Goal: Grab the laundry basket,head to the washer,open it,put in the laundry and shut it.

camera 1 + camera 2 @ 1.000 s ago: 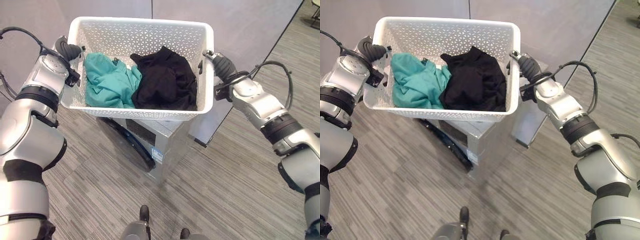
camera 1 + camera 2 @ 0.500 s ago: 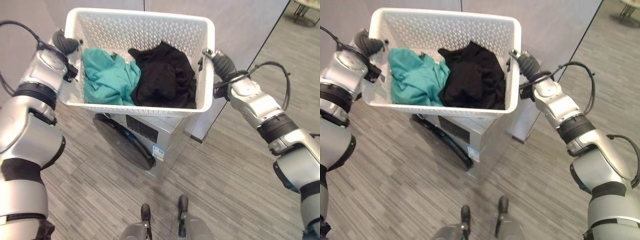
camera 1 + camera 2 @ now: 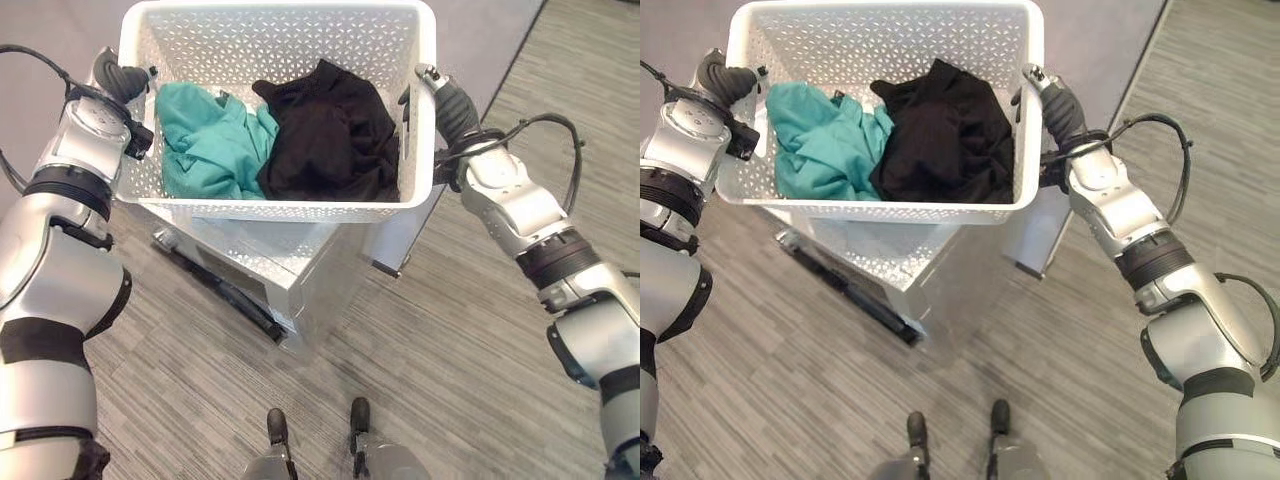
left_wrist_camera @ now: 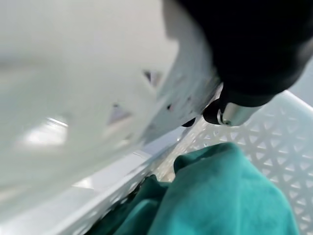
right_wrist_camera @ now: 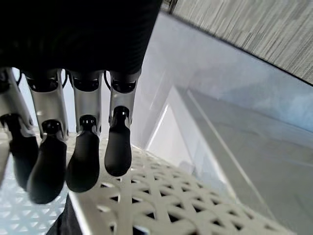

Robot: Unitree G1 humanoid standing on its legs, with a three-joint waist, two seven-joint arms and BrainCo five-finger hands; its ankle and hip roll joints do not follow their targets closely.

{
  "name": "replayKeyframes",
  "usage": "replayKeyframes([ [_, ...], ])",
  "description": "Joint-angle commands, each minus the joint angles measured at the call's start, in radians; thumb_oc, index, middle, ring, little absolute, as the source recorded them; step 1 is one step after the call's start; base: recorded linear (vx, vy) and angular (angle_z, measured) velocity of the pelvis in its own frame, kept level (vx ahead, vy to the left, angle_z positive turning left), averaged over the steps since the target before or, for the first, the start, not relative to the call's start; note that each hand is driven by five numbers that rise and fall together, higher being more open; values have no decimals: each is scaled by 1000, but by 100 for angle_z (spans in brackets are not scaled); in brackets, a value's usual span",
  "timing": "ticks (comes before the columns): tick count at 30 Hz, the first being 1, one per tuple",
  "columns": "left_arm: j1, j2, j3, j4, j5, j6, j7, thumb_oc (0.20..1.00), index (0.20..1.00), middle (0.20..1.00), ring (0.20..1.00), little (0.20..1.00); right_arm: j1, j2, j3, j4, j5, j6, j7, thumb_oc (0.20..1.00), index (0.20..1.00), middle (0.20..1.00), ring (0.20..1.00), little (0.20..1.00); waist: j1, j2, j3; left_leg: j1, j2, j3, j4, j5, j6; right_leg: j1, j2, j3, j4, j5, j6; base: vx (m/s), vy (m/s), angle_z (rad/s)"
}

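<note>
I hold a white perforated laundry basket point(image 3: 270, 210) up in front of me, over a silver-grey washer point(image 3: 305, 275). Inside it lie a teal garment point(image 3: 205, 145) on the left and a black garment point(image 3: 325, 140) on the right. My left hand point(image 3: 118, 82) grips the basket's left rim and my right hand point(image 3: 445, 100) grips the right rim. In the right wrist view, the fingers point(image 5: 83, 161) curl over the lattice rim point(image 5: 161, 196). The left wrist view shows the basket wall point(image 4: 73, 98) very close, with the teal garment point(image 4: 220, 196) beyond it.
The washer's dark door point(image 3: 215, 295) faces the lower left, clear of the basket. A grey partition wall point(image 3: 470, 40) stands behind the basket. Striped grey floor point(image 3: 450, 330) stretches to the right and in front of the washer.
The whole view has shifted as I come closer. The basket now covers less of the washer's top. Both hands keep their hold on the rims.
</note>
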Motion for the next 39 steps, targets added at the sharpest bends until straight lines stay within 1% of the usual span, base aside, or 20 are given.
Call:
replayKeyframes([
  [1,-192,-93,-5,58,-8,-81,70,200,200,200,200,200,-103,109,118,-4,-28,-41,45,200,200,200,200,200,24,-3,89,94,49,-20,2,-118,-40,-74,-95,25,-14,1,145,0,15,-21],
  [2,-199,-87,-1,61,-15,-81,84,200,200,200,200,200,-117,123,120,13,-31,-43,31,200,200,200,200,200,29,-4,91,70,51,-17,2,-114,-44,-98,-94,33,-14,9,145,8,6,-10],
  [5,-193,-83,1,73,-13,-78,103,200,200,200,200,200,-135,151,127,58,-37,-44,10,200,200,200,200,200,32,-11,96,53,60,-16,2,-113,-47,-110,-90,37,-14,10,144,43,-3,-13],
  [8,-189,-94,2,85,-4,-76,121,200,200,200,200,200,-171,186,137,111,-44,-45,-9,200,200,200,200,200,31,-21,107,34,61,-20,2,-102,-49,-122,-93,35,-14,16,142,22,2,-8],
  [10,-196,-98,-2,86,-3,-76,129,200,200,200,200,200,-198,208,151,150,-45,-47,-14,200,200,200,200,200,34,-22,113,30,64,-24,2,-107,-50,-123,-89,33,-14,13,142,23,1,0],
  [11,-205,-103,-10,91,4,-75,143,200,200,200,200,200,-219,236,158,180,-40,-51,-18,413,413,413,413,413,39,-26,115,22,65,-29,2,-105,-52,-126,-90,33,-14,12,143,69,1,0],
  [12,-212,-101,-22,98,13,-73,151,200,200,200,200,200,-237,262,167,213,-26,-51,-23,1000,1000,1000,1000,1000,41,-29,113,19,67,-32,2,-106,-53,-127,-90,29,-14,12,143,47,-5,0],
  [13,-217,-101,-24,101,13,-71,161,338,338,338,338,338,-244,276,168,228,-25,-54,-30,1000,1000,1000,1000,1000,44,-31,113,16,68,-34,2,-105,-54,-128,-90,26,-14,13,143,0,0,0],
  [14,-217,-100,-24,101,13,-71,161,338,338,338,338,338,-245,276,169,229,-25,-54,-29,1000,1000,1000,1000,1000,43,-31,113,16,68,-34,2,-104,-54,-128,-91,26,-14,13,143,0,0,0],
  [15,-220,-99,-28,103,16,-69,165,1000,1000,1000,1000,1000,-250,285,171,239,-23,-54,-32,1000,1000,1000,1000,1000,43,-32,113,15,68,-36,2,-103,-55,-127,-91,25,-14,13,143,0,0,0],
  [16,-224,-96,-48,107,37,-63,169,1000,1000,1000,1000,1000,-269,312,189,253,-13,-57,-26,1000,1000,1000,1000,1000,46,-34,110,16,68,-36,2,-105,-54,-124,-89,25,-14,11,142,0,0,0],
  [17,-223,-91,-42,108,21,-65,165,1000,1000,1000,1000,1000,-280,328,195,257,-7,-58,-28,1000,1000,1000,1000,1000,47,-36,109,17,68,-35,2,-105,-54,-122,-90,24,-14,13,142,0,0,0],
  [20,-244,-87,-48,112,48,-57,202,1000,1000,1000,1000,1000,-287,343,205,252,-9,-69,-33,1000,1000,1000,1000,1000,49,-37,108,18,68,-36,2,-108,-54,-119,-90,24,-14,12,142,0,0,0],
  [23,-245,-86,-63,123,82,-44,214,1000,1000,1000,1000,1000,-307,353,225,251,-18,-71,-35,1000,1000,1000,1000,1000,49,-42,109,19,68,-36,2,-110,-54,-119,-90,25,-14,13,142,-19,11,6],
  [26,-240,-86,-84,142,102,-35,195,1000,1000,1000,1000,1000,-327,365,241,272,-16,-68,-36,1000,1000,1000,1000,1000,48,-42,108,18,68,-36,2,-109,-53,-117,-92,24,-14,14,143,-17,18,6],
  [29,-259,-88,-90,146,110,-31,213,1000,1000,1000,1000,1000,-334,367,246,268,-31,-69,-39,1000,1000,1000,1000,1000,49,-41,107,17,69,-35,2,-109,-54,-116,-93,21,-14,14,144,-3,3,1],
  [32,-246,-104,-54,121,86,-42,245,1000,1000,1000,1000,1000,-358,373,247,266,-75,-77,-72,1000,1000,1000,1000,1000,47,-43,110,15,69,-34,2,-108,-55,-116,-93,19,-14,15,143,-12,1,1],
  [35,-239,-105,-42,113,75,-47,256,1000,1000,1000,1000,1000,-363,378,245,270,-104,-82,-86,1000,1000,1000,1000,1000,46,-42,111,13,70,-35,2,-108,-55,-117,-92,18,-14,14,143,-12,4,-1],
  [36,-232,-105,-15,101,36,-62,268,1000,1000,1000,1000,1000,-372,393,232,276,-126,-86,-117,1000,1000,1000,1000,1000,45,-41,113,9,72,-34,2,-108,-56,-121,-92,21,-14,14,143,-40,12,-1],
  [39,-226,-103,13,94,-6,-74,275,1000,1000,1000,1000,1000,-377,399,229,291,-146,-78,-127,1000,1000,1000,1000,1000,40,-46,114,-3,70,-32,2,-103,-56,-133,-94,22,-14,22,143,-46,5,1],
])
